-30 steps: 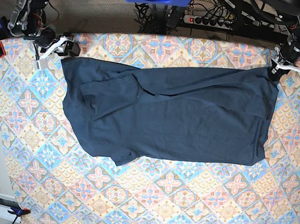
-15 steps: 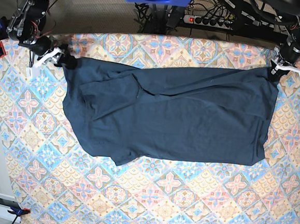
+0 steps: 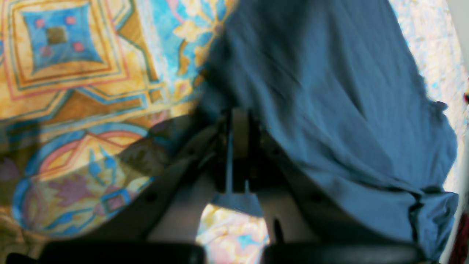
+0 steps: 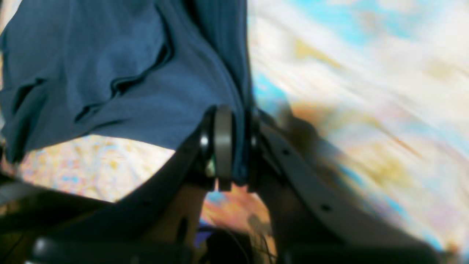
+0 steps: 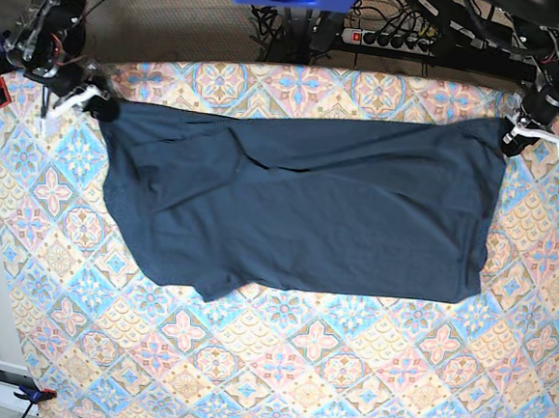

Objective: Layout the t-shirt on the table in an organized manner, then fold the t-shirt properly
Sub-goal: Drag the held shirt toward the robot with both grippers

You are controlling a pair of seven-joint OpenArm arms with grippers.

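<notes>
Since earlier, right gripper (image 5: pixel 87 104) clamped t-shirt (image 5: pixel 299 206) corner at 10 o'clock; left gripper (image 5: pixel 511 136) pinches 2 o'clock corner. I'm laying out; next, stretch taut.

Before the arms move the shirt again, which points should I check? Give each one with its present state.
1. Left gripper shut on the t-shirt: ok, cloth is pinched between the jaws.
2. Right gripper shut on the t-shirt: ok, a fold sits between the jaws.
3. Far edge stretched between both grippers: ok.
4. Shirt lies flat: not ok, creases and a folded sleeve on the base view's left.
5. Shirt fully on the table: ok.
6. Both layers held in each grip: cannot tell.
</notes>
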